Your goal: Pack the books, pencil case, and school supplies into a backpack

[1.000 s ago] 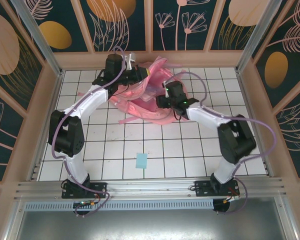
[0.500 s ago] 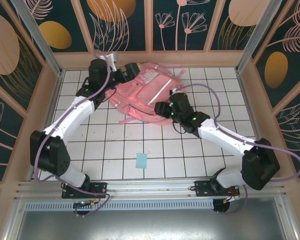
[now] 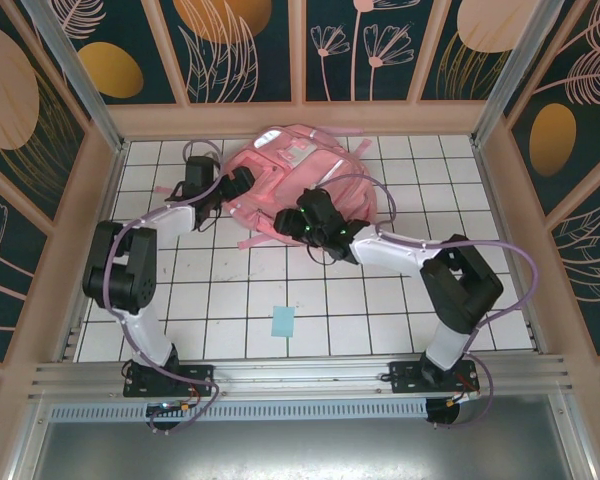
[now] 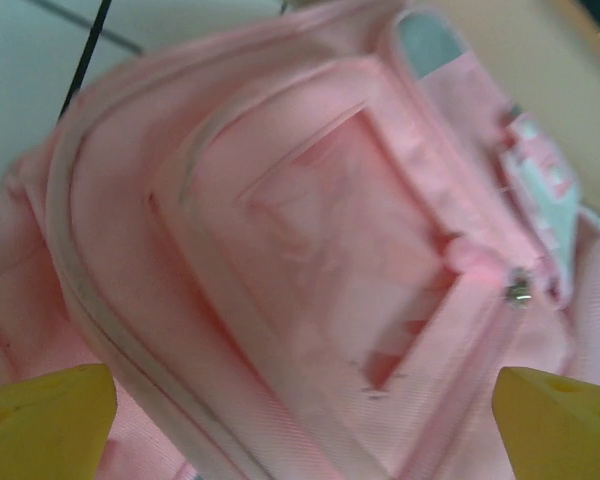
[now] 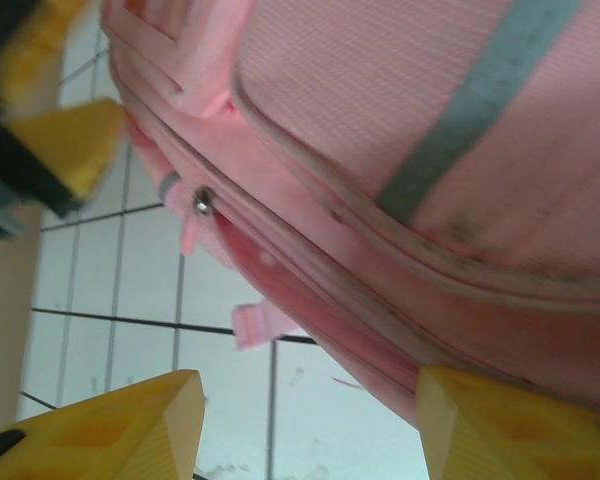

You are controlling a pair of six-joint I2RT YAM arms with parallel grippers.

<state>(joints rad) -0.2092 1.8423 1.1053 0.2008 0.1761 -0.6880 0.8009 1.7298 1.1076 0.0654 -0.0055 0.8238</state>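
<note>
Table [image 3: 380,310]: white tiles, dark grid lines
Backpack [image 3: 305,165]: I see it lying at the far centre of the table, pockets up
Left gripper [image 4: 300,425]: spread wide at the backpack's left side, pinching nothing
Right gripper [image 5: 305,425]: jaws apart at the backpack's near edge, nothing clamped
Blue pad [image 3: 283,322]: alone on the near tiles, well apart from the backpack

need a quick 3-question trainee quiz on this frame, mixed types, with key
1. Which is nearer the pad: left gripper or right gripper?
2. True or false: the pad lies inside the backpack.
3. The left gripper is: A shut, B open, C shut on a strap.
Key: 1 right gripper; 2 false, it lies on the table; 3 B.
</note>
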